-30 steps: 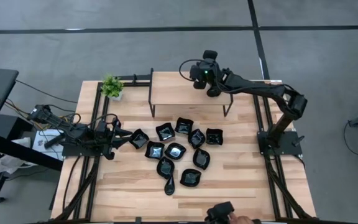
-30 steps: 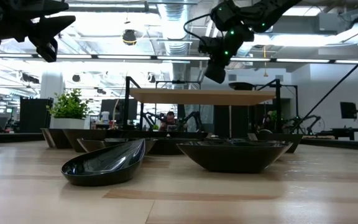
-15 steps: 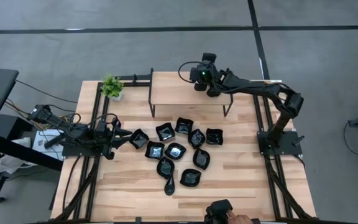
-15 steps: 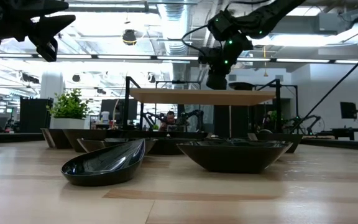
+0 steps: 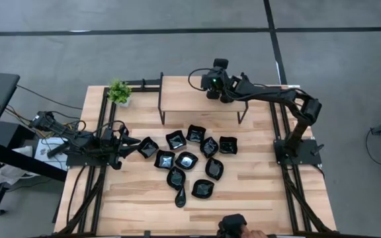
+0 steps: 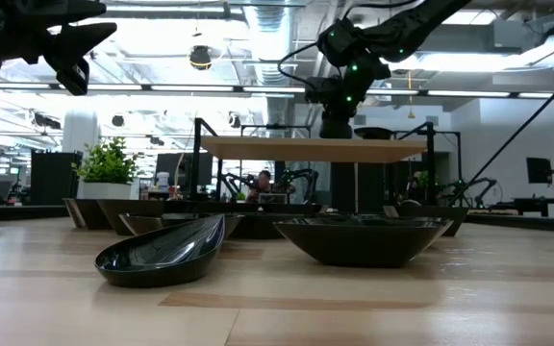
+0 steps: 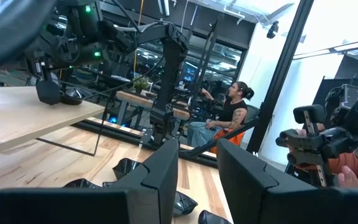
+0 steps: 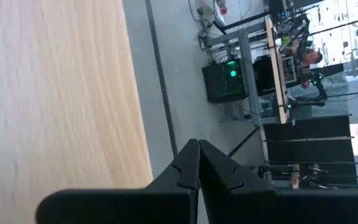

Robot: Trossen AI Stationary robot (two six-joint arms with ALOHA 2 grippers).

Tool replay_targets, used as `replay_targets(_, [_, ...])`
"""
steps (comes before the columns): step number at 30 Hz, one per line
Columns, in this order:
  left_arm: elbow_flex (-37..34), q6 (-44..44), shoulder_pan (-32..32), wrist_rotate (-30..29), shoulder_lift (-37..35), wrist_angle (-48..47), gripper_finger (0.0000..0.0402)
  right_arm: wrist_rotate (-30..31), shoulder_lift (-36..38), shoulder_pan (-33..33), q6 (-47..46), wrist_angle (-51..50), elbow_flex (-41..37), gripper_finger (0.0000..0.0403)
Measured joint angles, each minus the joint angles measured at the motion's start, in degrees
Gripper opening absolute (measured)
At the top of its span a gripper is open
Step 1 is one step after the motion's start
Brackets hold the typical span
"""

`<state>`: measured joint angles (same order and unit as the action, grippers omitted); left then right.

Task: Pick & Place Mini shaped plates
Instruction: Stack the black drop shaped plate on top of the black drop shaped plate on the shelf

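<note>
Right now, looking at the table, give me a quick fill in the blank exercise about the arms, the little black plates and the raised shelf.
1. The right gripper sits over the raised wooden ____, with its fingers shut.
2. The mini shaped plates lie clustered on the ____, below the shelf.
3. The left gripper waits beside the cluster with its fingers ____.
4. The small green ____ stands at a back corner of the table, on the left arm's side.

Missing words: shelf; table; open; plant

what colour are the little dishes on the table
Glossy black dishes, clearest in the high view against the pale wood table.
</note>
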<state>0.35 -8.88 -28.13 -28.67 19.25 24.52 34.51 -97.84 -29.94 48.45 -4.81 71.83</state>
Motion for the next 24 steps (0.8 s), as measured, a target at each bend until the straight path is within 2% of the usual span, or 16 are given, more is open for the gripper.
replay_targets(24, [0.0, 0.0, 0.0, 0.0, 0.0, 0.0, 0.0112, 4.8, 0.8, 2.3, -0.3, -2.8, 0.0, 0.0])
